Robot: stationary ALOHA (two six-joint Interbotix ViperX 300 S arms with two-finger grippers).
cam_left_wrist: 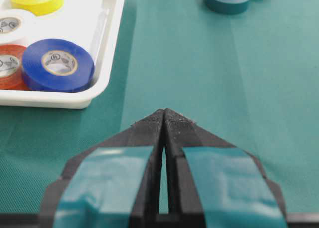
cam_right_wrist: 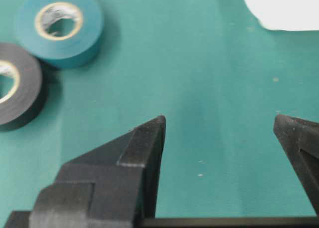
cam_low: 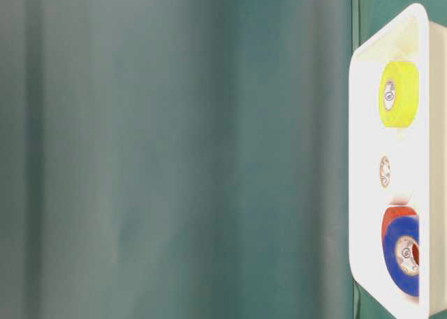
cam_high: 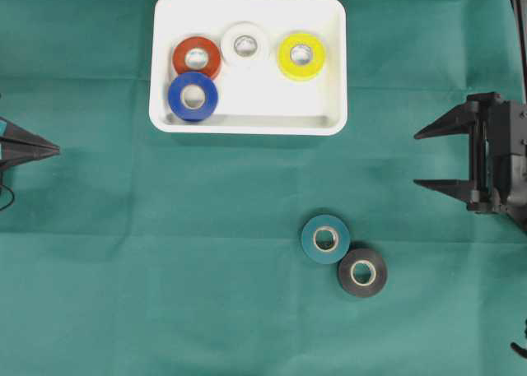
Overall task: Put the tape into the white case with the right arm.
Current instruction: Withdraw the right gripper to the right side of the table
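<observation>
Two tape rolls lie on the green cloth below the white case (cam_high: pixel 329 63): a teal roll (cam_high: pixel 325 239) and a black roll (cam_high: pixel 362 271) touching it. Inside the case lie red (cam_high: pixel 196 58), white (cam_high: pixel 245 45), yellow (cam_high: pixel 301 56) and blue (cam_high: pixel 193 96) rolls. My right gripper (cam_high: pixel 420 158) stands open at the right edge, well right of the loose rolls, with nothing between its fingers. In its wrist view the teal roll (cam_right_wrist: pixel 60 26) and black roll (cam_right_wrist: pixel 17 91) sit at the upper left. At the left edge my left gripper (cam_high: pixel 56 149) is shut and empty.
The case's rim (cam_left_wrist: pixel 107 63) shows at the upper left of the left wrist view, and its corner (cam_right_wrist: pixel 284 8) at the top right of the right wrist view. Bare green cloth lies between the two grippers and around the loose rolls.
</observation>
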